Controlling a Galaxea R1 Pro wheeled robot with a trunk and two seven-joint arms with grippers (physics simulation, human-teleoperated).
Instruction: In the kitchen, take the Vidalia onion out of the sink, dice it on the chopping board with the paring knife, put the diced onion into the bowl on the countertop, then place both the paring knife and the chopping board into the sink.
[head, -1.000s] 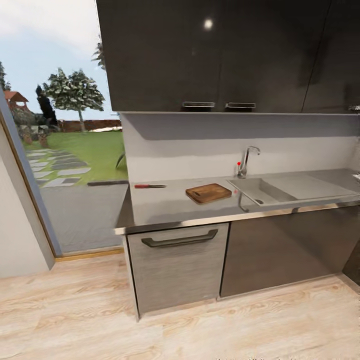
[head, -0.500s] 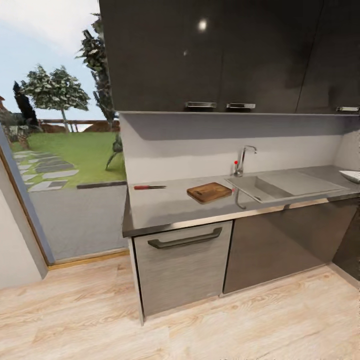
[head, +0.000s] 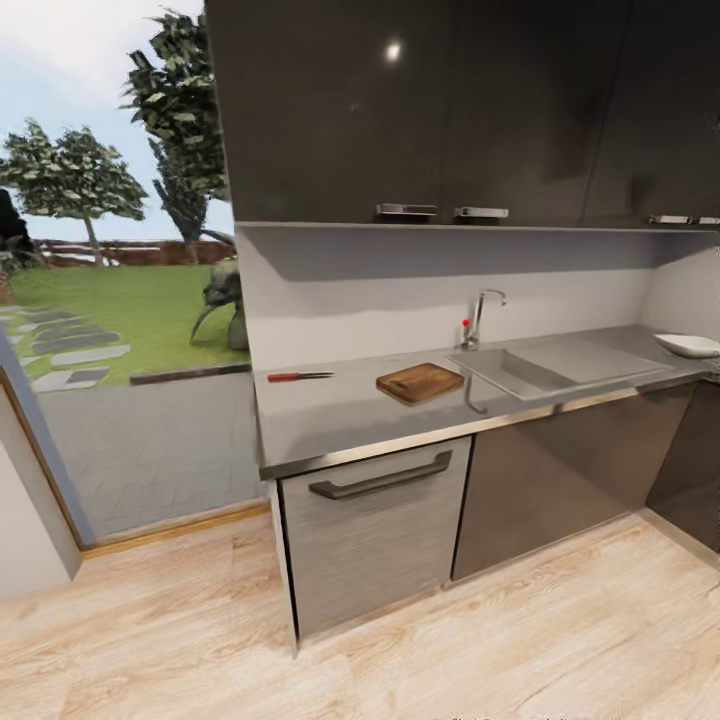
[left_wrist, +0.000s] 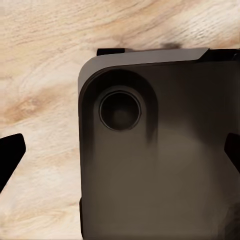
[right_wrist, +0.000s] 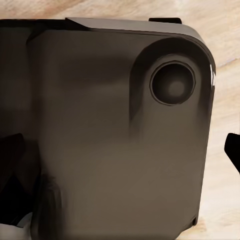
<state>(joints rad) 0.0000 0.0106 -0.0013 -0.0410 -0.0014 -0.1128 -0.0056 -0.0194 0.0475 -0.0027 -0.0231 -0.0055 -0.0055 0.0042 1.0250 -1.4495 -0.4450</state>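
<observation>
On the grey countertop (head: 340, 415) in the head view, the red-handled paring knife (head: 298, 376) lies near the back left. The brown chopping board (head: 420, 382) rests to its right, beside the sink (head: 515, 368) with its tap (head: 478, 318). The white bowl (head: 687, 345) sits at the counter's far right. The Vidalia onion is hidden. In the left wrist view my left gripper (left_wrist: 120, 155) is open, its dark fingertips wide apart over the robot's dark base and the wooden floor. My right gripper (right_wrist: 120, 150) is likewise open with nothing held.
Dark wall cabinets (head: 430, 110) hang above the counter. Below it are a drawer with a bar handle (head: 380, 478) and dark cabinet doors. A tall window (head: 110, 300) onto a garden stands to the left. Light wooden floor (head: 400, 660) stretches in front.
The camera has moved, shifting the whole picture; the bowl has come fully into view at the right. Knife and board lie as before on the counter.
</observation>
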